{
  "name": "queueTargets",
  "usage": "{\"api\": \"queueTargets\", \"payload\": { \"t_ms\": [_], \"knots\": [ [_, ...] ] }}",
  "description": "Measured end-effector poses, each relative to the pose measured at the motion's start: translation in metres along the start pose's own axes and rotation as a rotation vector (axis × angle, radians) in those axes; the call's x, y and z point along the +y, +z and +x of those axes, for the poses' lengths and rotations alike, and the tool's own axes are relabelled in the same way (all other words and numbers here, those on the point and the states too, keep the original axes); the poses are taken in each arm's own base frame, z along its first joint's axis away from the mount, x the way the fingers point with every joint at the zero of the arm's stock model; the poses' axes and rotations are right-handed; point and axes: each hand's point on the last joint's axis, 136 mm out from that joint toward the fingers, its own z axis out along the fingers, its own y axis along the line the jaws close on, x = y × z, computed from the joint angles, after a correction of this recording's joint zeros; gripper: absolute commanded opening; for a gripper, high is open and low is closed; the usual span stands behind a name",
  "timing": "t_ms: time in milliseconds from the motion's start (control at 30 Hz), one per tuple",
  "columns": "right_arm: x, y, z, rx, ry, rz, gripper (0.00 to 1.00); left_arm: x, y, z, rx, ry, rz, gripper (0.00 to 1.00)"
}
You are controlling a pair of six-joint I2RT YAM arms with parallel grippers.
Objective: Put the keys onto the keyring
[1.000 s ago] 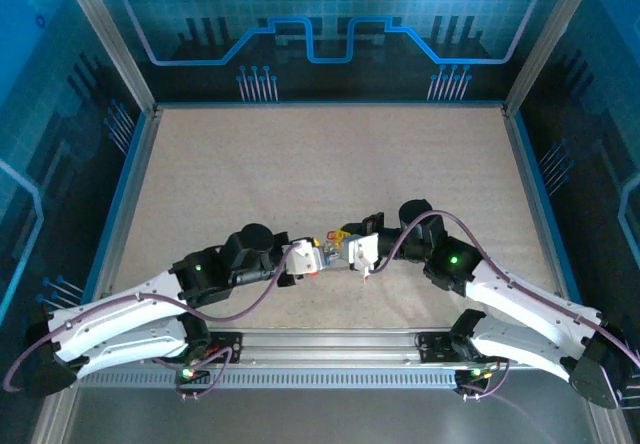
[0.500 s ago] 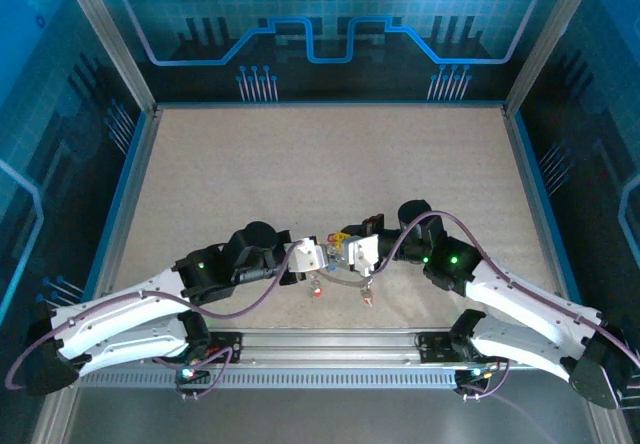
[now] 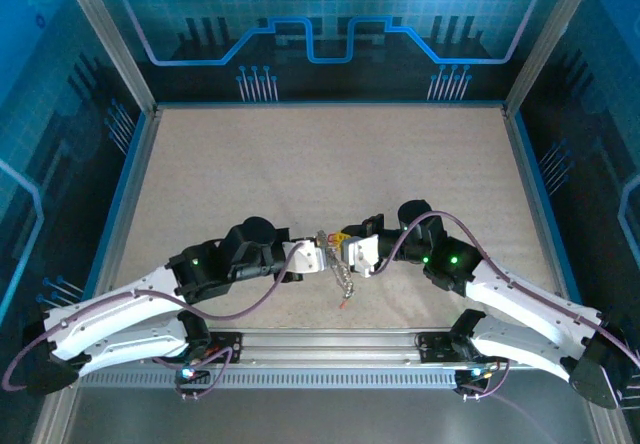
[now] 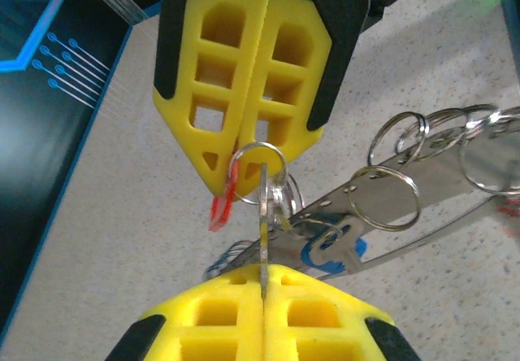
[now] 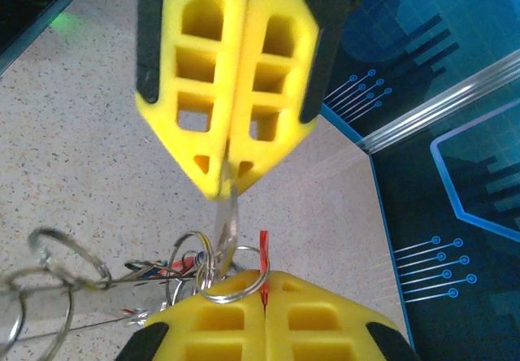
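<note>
**Left arm.** The left end effector is clenched. Between its pads runs a thin silvery strip, seen edge-on. I judge it to be the near end of the keyring, though the foreshortened view does not settle that. The strip's long axis lies along the line joining the two end effectors and points straight at the opposite one.

**Centre.** The arms meet tip to tip above the near middle of the worktop. A small split ring stands at the strip's far end, face-on to the left wrist camera, and the strip crosses its opening. A red key is beside it. A blue-headed key sits lower among the gathered rings.

**Right arm.** The right end effector is clenched on the red key.

**Further right.** In the left wrist view the keyring's band slopes up and away, carrying several more rings. From above, the bunch dangles from the tips toward the near edge.

**Judgement.** The coming move depends on keeping the strip's axis square to the ring's opening.
</note>
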Motion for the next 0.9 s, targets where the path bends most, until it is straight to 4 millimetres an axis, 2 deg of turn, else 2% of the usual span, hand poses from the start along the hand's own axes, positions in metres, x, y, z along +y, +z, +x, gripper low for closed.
{"api": "queueTargets", "payload": {
  "t_ms": [167,400,600,800,900],
  "knots": [
    [0.0,-0.001,-0.007,-0.031,-0.014,-0.003,0.0,0.011,-0.007,-0.009,0.018,0.195,-0.008,0.0],
    [-0.004,-0.004,-0.009,-0.033,-0.048,0.017,0.0,0.022,-0.004,-0.016,0.078,0.469,0.036,0.0],
    [-0.012,-0.005,-0.007,-0.014,-0.068,0.052,0.07,0.035,-0.003,-0.019,0.107,0.665,0.073,0.0],
    [-0.022,-0.008,-0.013,-0.031,-0.095,0.097,0.34,0.05,-0.004,-0.03,0.116,0.808,0.11,0.0],
    [-0.025,-0.01,-0.014,-0.033,-0.092,0.112,0.39,0.057,-0.001,-0.036,0.115,0.87,0.111,0.0]
  ]
}}
